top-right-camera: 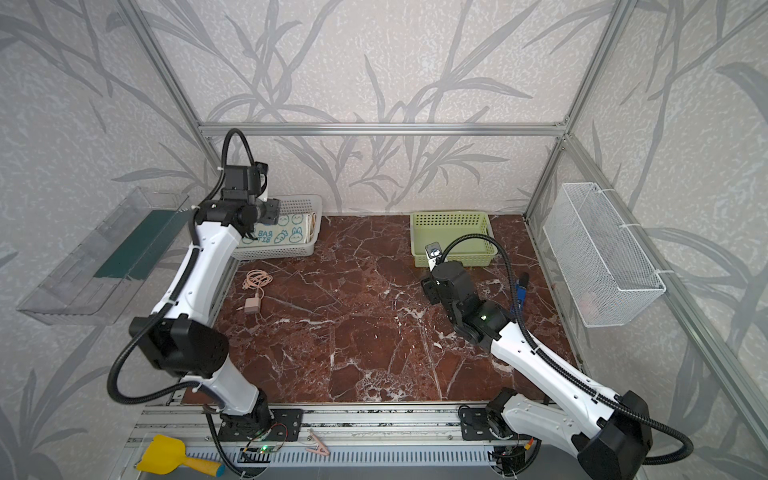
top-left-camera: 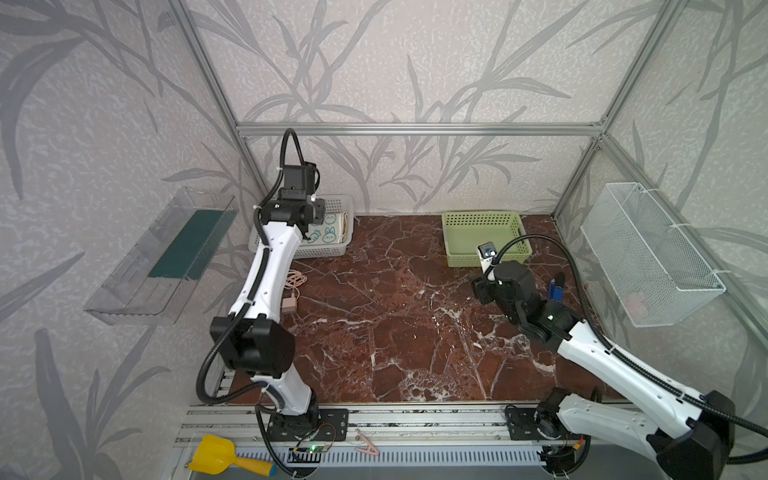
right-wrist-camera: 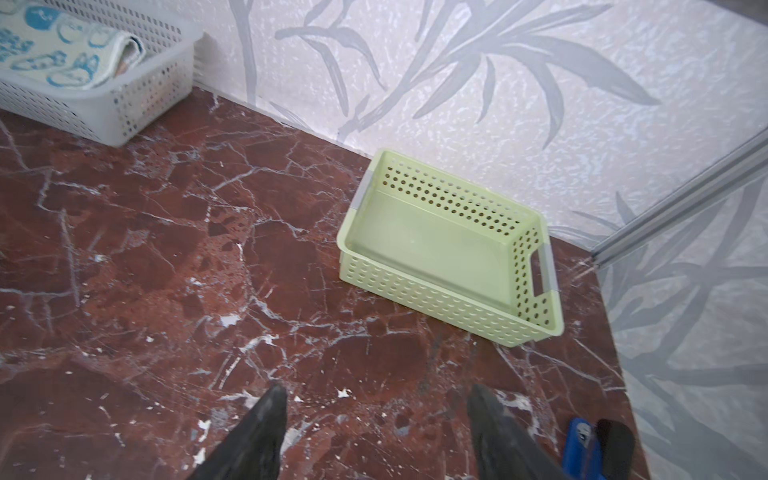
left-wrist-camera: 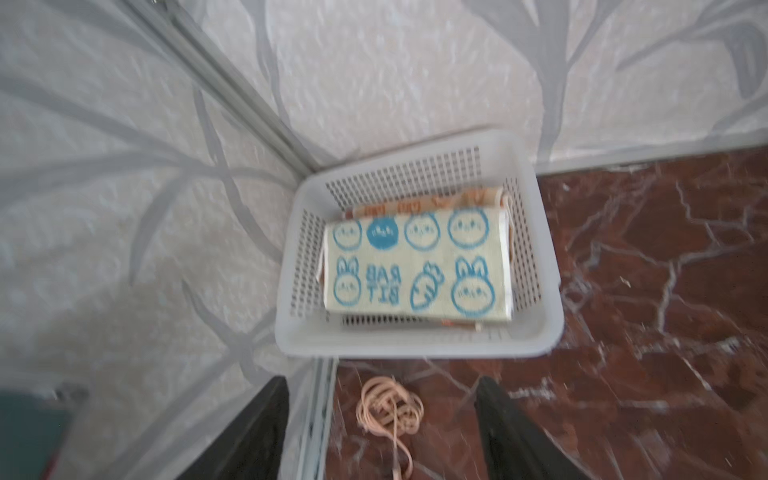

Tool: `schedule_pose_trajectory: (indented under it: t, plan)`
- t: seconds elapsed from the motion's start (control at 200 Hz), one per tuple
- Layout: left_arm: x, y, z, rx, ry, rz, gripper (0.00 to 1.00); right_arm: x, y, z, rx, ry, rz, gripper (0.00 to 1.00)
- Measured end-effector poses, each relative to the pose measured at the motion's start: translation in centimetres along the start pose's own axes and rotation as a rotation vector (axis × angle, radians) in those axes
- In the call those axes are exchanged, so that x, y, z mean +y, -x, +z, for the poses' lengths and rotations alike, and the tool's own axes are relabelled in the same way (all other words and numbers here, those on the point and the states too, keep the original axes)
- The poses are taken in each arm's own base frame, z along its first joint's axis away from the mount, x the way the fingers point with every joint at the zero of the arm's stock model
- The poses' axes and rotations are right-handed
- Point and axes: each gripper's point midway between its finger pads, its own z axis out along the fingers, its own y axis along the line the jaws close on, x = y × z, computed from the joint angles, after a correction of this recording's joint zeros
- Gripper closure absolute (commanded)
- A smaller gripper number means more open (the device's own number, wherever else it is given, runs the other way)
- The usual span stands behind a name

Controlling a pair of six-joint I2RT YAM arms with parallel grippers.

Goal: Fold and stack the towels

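- 10 o'clock, back corner of the surface: white basket with the towels inside it, folded and stacked.
- The white towel with blue bunnies lies flat on top. The orange towel peeks out beneath its far edge. The wrist view is soft, so I cannot count the layers below.
- Left gripper hovers above the basket's near rim. Its fingers are spread wide with nothing between them, touching neither towel nor rim.
- 9 o'clock: pink cable in a loose coil, just beside the basket.
- Centre of the surface: no towel there in either top view.
- 1 o'clock: green basket, no towel in it.
- Right gripper hangs over bare surface just short of the green basket. Its fingers are also wide apart and hold nothing.
- 3 o'clock: blue-handled tool, beside the right arm.

Judged step: the stack looks finished, and what remains is to clear the left arm off it. To do that well:
- Lift straight up before swinging inward.
- Keep the fingers parted so no terry loop catches.
- Stay off the rim, since a nudge would slide the light basket.
- Avoid the cable when crossing toward 6 o'clock.
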Motion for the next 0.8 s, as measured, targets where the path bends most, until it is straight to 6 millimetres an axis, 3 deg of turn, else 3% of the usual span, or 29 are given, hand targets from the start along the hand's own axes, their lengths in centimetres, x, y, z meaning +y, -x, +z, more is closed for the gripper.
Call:
schedule_pose_trajectory:
  t: [0.12,0.285,0.44,0.615,0.8]
  plan:
    - [-1.1,-6.1,-1.2,-0.039,-0.03,-0.032,0.1,-1.8,-2.1,0.1,0.028,-0.072,-0.002,0.0]
    - [-2.8,-12.8,-1.7,-0.1,-0.062,-0.084,0.01,-4.9,-6.0,0.5,0.071,-0.181,0.026,0.01]
    - [-4.2,-17.0,-1.1,-0.171,-0.076,-0.161,0.01,-7.7,-9.3,1.0,0.028,-0.275,0.097,0.01]
    - [-5.5,-22.9,1.1,-0.194,-0.05,-0.244,0.01,-9.1,-14.5,3.0,0.03,-0.324,0.145,0.01]
    - [-5.9,-24.6,3.4,-0.242,-0.006,-0.279,0.01,-10.1,-17.6,5.0,0.011,-0.351,0.198,0.01]
